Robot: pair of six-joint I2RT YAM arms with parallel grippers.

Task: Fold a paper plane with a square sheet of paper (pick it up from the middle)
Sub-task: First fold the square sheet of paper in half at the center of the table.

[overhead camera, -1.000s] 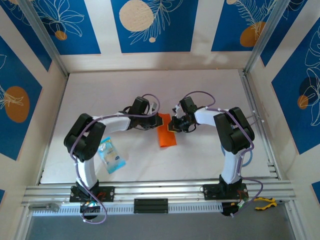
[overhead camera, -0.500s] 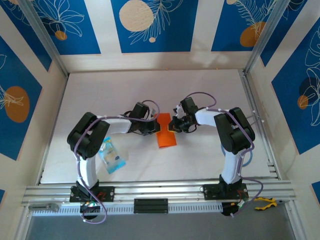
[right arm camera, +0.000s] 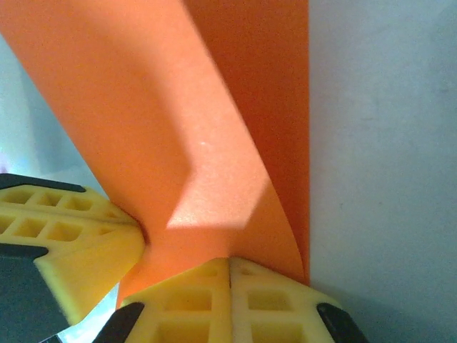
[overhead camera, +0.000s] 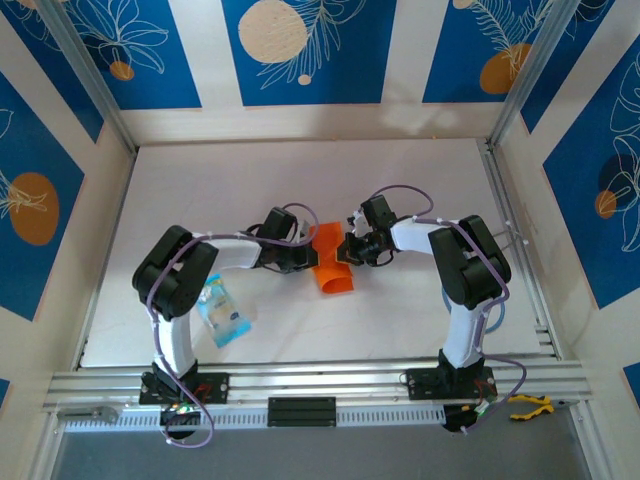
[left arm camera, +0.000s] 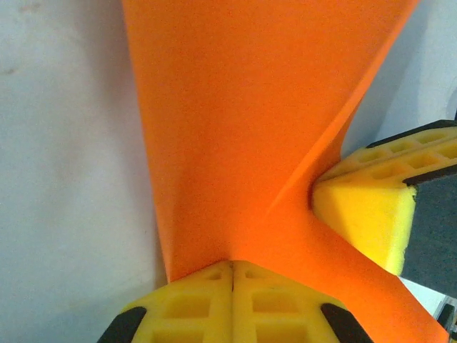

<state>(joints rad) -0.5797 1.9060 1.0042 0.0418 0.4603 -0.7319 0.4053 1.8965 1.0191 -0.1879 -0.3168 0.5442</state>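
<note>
Since the white table [overhead camera: 400, 180] takes up most of my overhead view, I start there; both arms reach in from the near edge and meet near its middle, the left arm [overhead camera: 185, 275] bent in from one side, the right arm [overhead camera: 465, 260] from the other. Between them hangs the square sheet of paper [overhead camera: 335, 270], bright orange, raised and bowed into a narrow curl rather than lying flat; how much of it rests on the table I cannot tell. Well apart from it, beside the left arm, lies a small blue and clear packet [overhead camera: 222, 312]; that is none of my business. Smaller yet, the left gripper [left arm camera: 232, 266] is clamped on one edge of the sheet, its yellow pads [left arm camera: 193, 300] pressed together with orange coming straight out of the seam; the right gripper [right arm camera: 230, 261] is pinched on the opposite edge the same way; in the left wrist view the other gripper's pad [left arm camera: 364, 214] presses the paper just beside mine. I judge the sheet feather-light, limp and quick to crease; it will buckle wherever I push it, and a hard tug between two closed grips could tear it or slip it out of a seam. So I would hold it by the edges, near the intended fold line, and move both wrists together, gently.
</note>
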